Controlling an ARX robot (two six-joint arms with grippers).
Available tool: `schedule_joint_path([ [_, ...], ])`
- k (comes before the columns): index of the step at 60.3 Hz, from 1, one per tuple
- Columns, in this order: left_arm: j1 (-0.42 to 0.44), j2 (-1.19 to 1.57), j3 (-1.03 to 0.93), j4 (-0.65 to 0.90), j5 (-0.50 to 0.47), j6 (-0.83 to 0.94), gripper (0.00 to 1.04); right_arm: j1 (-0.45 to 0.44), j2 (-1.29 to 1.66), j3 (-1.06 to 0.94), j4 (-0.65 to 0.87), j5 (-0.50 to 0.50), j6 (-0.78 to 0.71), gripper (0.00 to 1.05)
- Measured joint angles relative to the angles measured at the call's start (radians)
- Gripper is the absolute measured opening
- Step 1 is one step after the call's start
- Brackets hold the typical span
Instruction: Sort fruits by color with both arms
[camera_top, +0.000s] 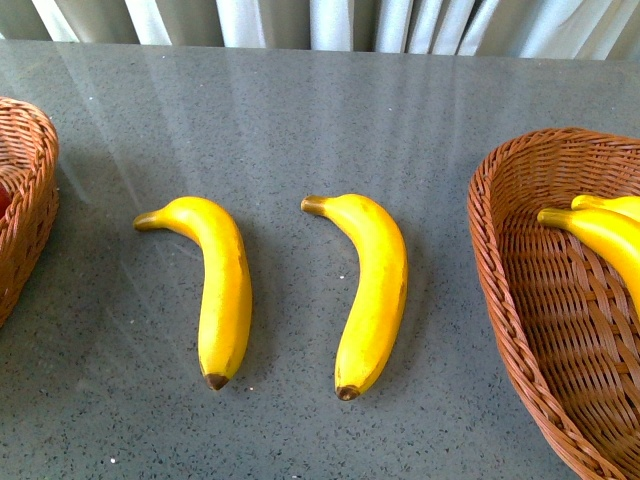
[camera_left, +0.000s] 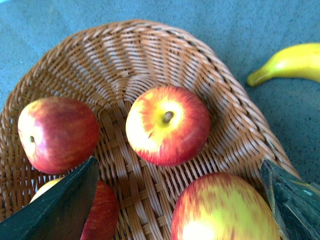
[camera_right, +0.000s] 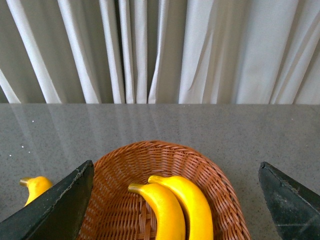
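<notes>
Front view, across the grey tabletop (camera_top: 300, 120): the left basket (camera_top: 30, 200), a loose banana (camera_top: 215, 290), a second banana (camera_top: 375, 295) near it, then the right basket (camera_top: 510, 290). My left hand (camera_left: 178, 161) hangs spread wide, gripping nothing, over red apples (camera_left: 167, 125) in the left basket. My right hand (camera_right: 175, 165) gapes just as wide, also gripping nothing, above two yellow bananas (camera_right: 192, 205) lying in the right basket.

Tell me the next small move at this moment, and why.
Probably move the left gripper, open and empty over the left basket, toward an apple there to close on it. The apples lie just ahead of its open fingers, and nothing is in its grip yet.
</notes>
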Motion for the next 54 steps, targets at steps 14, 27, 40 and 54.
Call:
schedule_joint_path([
  [14,-0.038,-0.132,0.000,0.064,0.048,-0.155,0.96,0.000,0.000,0.000,0.000,0.000,0.000,0.96],
  [27,-0.146,-0.212,-0.071,0.291,-0.136,-0.354,0.87,0.000,0.000,0.000,0.000,0.000,0.000,0.96],
  [40,-0.248,-0.364,-0.267,0.579,-0.442,-0.574,0.41,0.000,0.000,0.000,0.000,0.000,0.000,0.96],
  [54,-0.324,-0.560,-0.356,0.463,-0.528,-0.595,0.02,0.000,0.000,0.000,0.000,0.000,0.000,0.96],
])
